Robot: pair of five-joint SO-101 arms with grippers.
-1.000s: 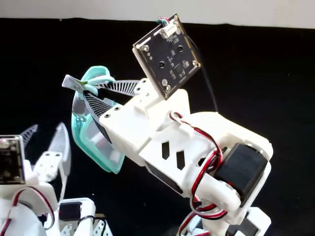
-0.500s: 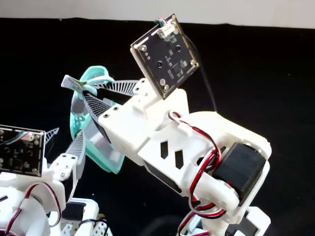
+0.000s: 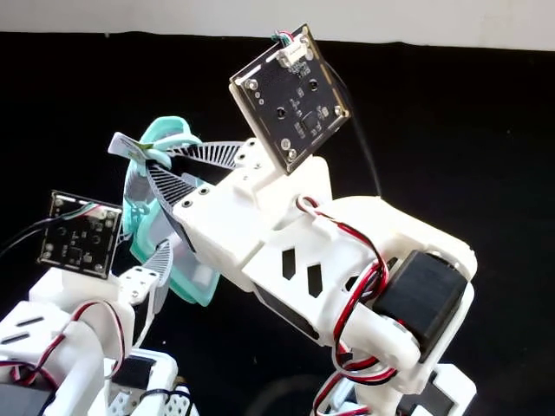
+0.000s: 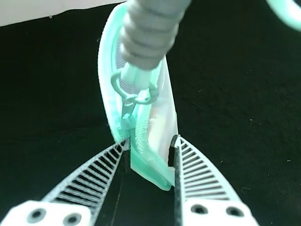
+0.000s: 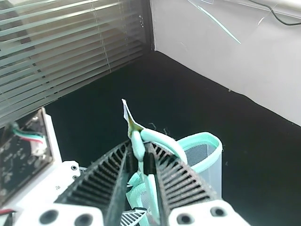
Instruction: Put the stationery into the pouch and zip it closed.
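A mint-green zip pouch with translucent mesh sides (image 4: 160,113) hangs in mid-air above the black cloth-covered table (image 3: 451,130), its long axis running roughly top to bottom. It is held aloft by the right gripper (image 5: 138,153), whose ribbed jaws are clamped tight on the mint loop at the pouch's upper end. At the lower end, the left gripper (image 4: 150,141) has its jaws parted, one fingertip on either side of the pouch's bottom corner. Whether they press on it cannot be told. The small mint zipper pull (image 4: 133,96) lies just beyond those fingertips, farther up the zip line toward the right gripper. That makes the left arm the nearer one for any pull along the zip — a run that would follow the pouch's length. Whether stationery is inside is unclear.
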